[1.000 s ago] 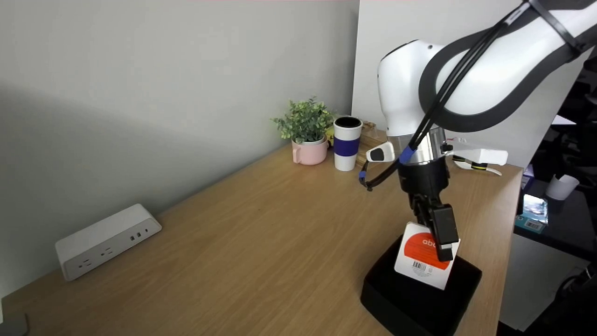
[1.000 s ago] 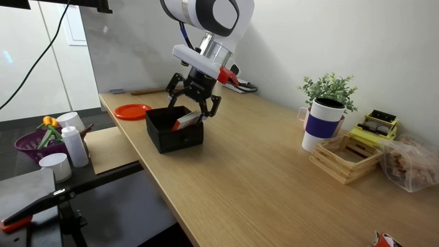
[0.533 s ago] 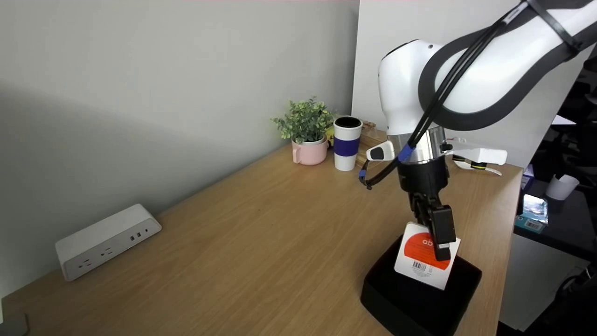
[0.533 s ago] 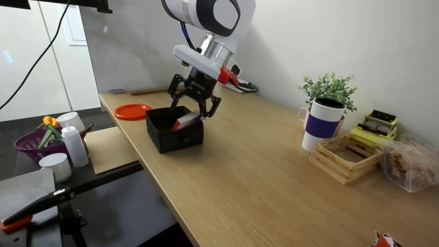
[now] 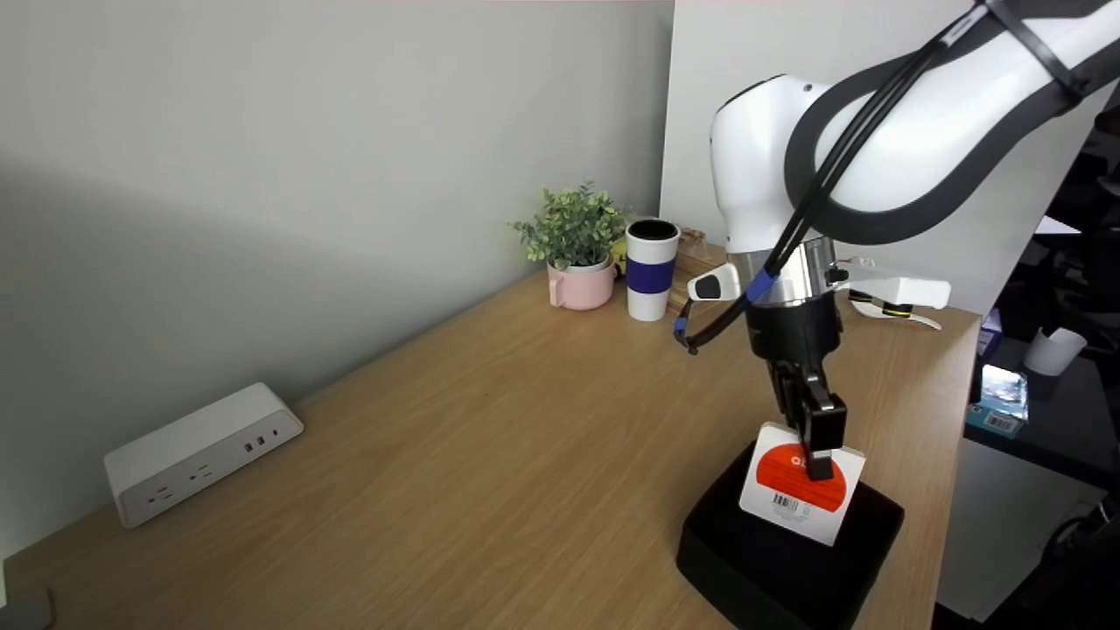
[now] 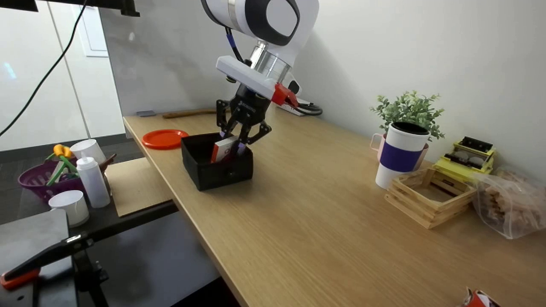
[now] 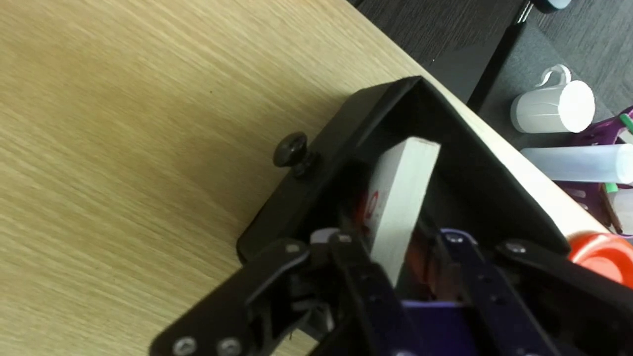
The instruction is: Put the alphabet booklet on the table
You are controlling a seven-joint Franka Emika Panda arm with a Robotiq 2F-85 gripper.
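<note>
Because the alphabet booklet (image 7: 406, 200) stands tilted in the black box (image 6: 213, 175), your gripper (image 6: 232, 141) straddles it narrowly, likely for lifting to the table (image 6: 320, 213), though I can't judge whether it's clamped.

Toward four o'clock in an exterior view, we are seeing the alphabet booklet (image 5: 792, 490) wearing white with a red-orange round mark (a barcode (image 5: 786, 501) is adding thin black stripes) against a plain black box (image 5: 710, 579). The gripper (image 6: 232, 141) is showing black, with lilac tinting its fingertips (image 6: 241, 147). We are finding streaky light-brown grain across the table (image 5: 490, 437). Toward two o'clock there, a white cup (image 5: 648, 276) is carrying a violet-blue band; toward nine o'clock in an exterior view, a plate (image 6: 163, 139) is showing solid red.
</note>
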